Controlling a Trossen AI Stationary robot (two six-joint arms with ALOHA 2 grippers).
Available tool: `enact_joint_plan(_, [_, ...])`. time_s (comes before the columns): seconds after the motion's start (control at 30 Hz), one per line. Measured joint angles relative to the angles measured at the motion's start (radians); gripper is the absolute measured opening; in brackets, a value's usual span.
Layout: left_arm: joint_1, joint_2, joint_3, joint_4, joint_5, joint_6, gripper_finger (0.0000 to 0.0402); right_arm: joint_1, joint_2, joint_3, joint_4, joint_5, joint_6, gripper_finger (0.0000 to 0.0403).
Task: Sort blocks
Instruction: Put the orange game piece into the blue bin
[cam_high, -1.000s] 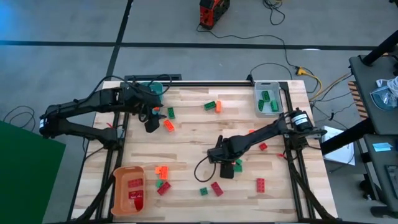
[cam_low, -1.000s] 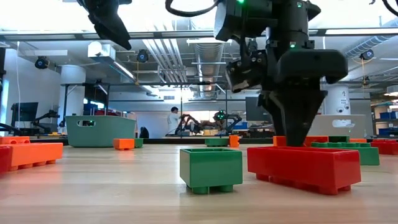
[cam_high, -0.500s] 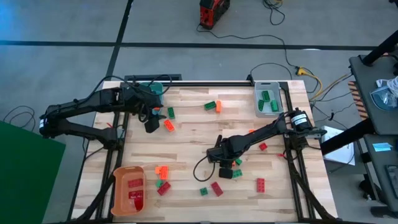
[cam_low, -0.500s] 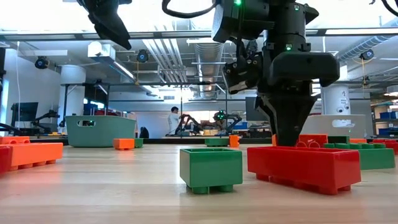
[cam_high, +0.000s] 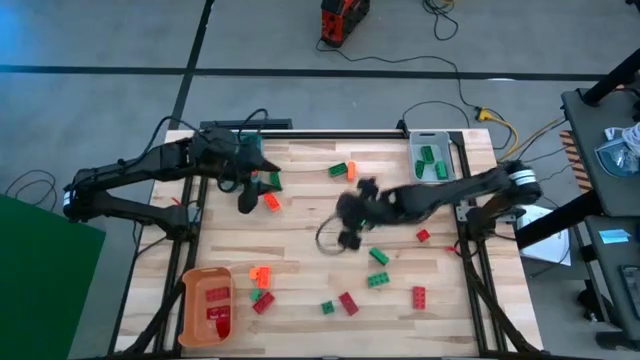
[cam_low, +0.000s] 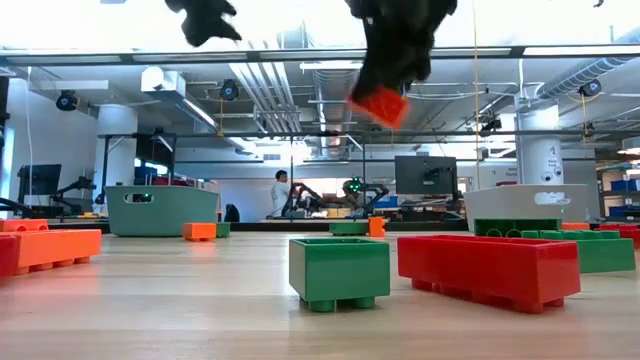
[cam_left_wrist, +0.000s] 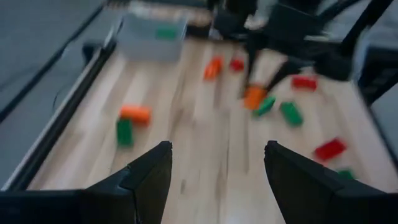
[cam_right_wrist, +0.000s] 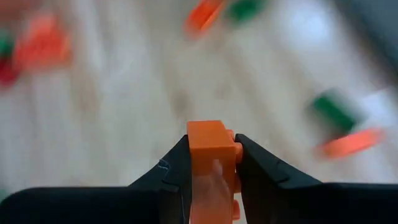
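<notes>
Blocks, small studded plastic bricks in red, orange and green, scattered over the wooden table. One orange block, rectangular and glossy, pinched between the right gripper fingers and lifted clear above the middle of the table; same block seen in the low view hanging high, tilted, looking red-orange there. Right gripper blurred in the high view, right of table centre. On the table near it: green block, another green block, red block, red block, small green block. Near left: orange block beside the orange bin, red pieces inside. Far right: grey bin holding green blocks. Far centre: green and orange pair. Left gripper with fingers spread wide, nothing between them, hovering at far left close to an orange block.
</notes>
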Motion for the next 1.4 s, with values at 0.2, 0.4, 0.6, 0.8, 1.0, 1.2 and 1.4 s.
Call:
enact_joint_plan(0.2, [0.000,0.016,0.000,0.202,0.014,0.004,0.0231,-0.170,-0.170,-0.074,0.410,-0.036,-0.060,0.0085])
enact_joint_plan(0.4, [0.000,0.036,0.000,0.384,-0.010,-0.012,0.0231,-0.241,-0.200,-0.142,0.946,-0.244,-0.076,0.0085])
enact_joint_plan(0.6, [0.000,0.074,0.000,0.545,-0.023,-0.043,0.0231,-0.238,-0.158,-0.146,1.320,-0.326,-0.113,0.0085])
enact_joint_plan(0.8, [0.000,0.130,0.000,0.709,0.021,-0.092,0.0231,-0.238,-0.118,-0.129,1.549,-0.378,-0.153,0.0085])
enact_joint_plan(1.0, [0.000,0.205,0.000,0.909,0.116,-0.189,0.0231,-0.239,-0.100,-0.126,1.536,-0.377,-0.236,0.0085])
enact_joint_plan(1.2, [0.000,0.271,-0.002,1.111,0.217,-0.316,0.0231,-0.252,-0.101,-0.124,1.547,-0.381,-0.237,0.0085])
enact_joint_plan(1.4, [0.001,0.290,-0.002,1.152,0.162,-0.369,0.0231,-0.252,-0.101,-0.124,1.501,-0.381,-0.243,0.0085])
